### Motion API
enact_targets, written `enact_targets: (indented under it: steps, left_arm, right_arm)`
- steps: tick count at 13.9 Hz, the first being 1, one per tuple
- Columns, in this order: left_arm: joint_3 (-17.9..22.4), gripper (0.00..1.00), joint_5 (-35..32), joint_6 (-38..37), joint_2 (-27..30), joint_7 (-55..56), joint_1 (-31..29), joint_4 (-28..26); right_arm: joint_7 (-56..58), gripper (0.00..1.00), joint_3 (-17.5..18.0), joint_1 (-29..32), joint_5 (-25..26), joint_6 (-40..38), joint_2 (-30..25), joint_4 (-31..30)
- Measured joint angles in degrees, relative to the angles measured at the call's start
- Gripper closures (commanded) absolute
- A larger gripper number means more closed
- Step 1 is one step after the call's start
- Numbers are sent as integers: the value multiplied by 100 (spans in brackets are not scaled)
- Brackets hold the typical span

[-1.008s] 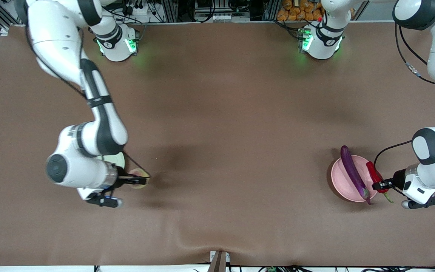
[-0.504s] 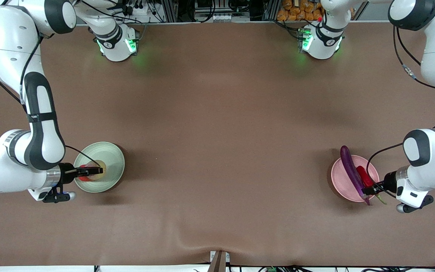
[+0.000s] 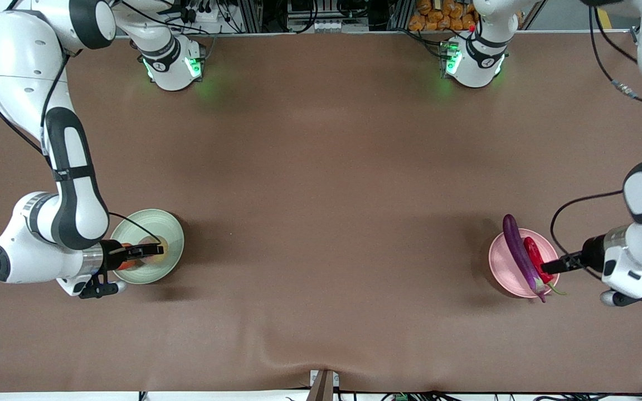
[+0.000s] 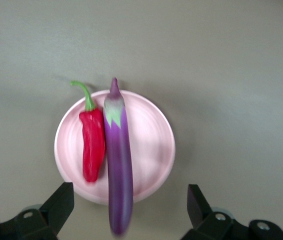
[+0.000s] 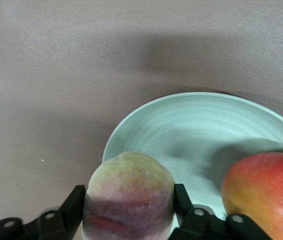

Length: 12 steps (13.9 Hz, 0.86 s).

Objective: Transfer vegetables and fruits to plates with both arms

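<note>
My right gripper (image 3: 152, 249) is shut on the pinkish-green peach (image 5: 129, 192) and holds it over the pale green plate (image 3: 160, 220). The red-orange pomegranate-like fruit (image 5: 266, 195) lies on that plate beside the peach; in the front view (image 3: 126, 263) my gripper partly hides it. The purple eggplant (image 3: 519, 253) and the red chili (image 3: 534, 252) lie side by side on the pale pink plate (image 3: 498, 262). My left gripper (image 3: 547, 267) is open and empty at that plate's edge toward the left arm's end. The left wrist view shows the eggplant (image 4: 119, 165), the chili (image 4: 94, 145) and the pink plate (image 4: 151, 140).
A brown cloth covers the table (image 3: 326, 195). It has a raised fold at the edge nearest the front camera (image 3: 298, 356). Both arm bases, lit green, stand along the table's farthest edge (image 3: 173, 64).
My right gripper has carried the peach from the cloth beside the green plate to over the plate. My left gripper has laid the chili on the pink plate, opened and drawn back.
</note>
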<state>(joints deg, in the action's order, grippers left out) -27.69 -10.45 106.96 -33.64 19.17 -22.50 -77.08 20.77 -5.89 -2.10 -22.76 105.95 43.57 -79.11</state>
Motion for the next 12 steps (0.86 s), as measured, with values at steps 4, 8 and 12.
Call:
enact_targets:
  steps: [4, 8, 12]
  left_arm:
    - [-237, 0, 2, -934, 1269, -1, 7, 18]
    - [-413, 0, 353, -1586, 2242, -12, 15, -4]
    - [-385, 0, 620, -1919, 2713, -99, 37, -36]
  right_arm:
    - [216, 0, -12, 15, -1, 43, -13, 38]
    - [224, 0, -37, 9, 320, 52, -443, 193]
    - [220, 0, -202, 11, 1056, -205, -1416, 48]
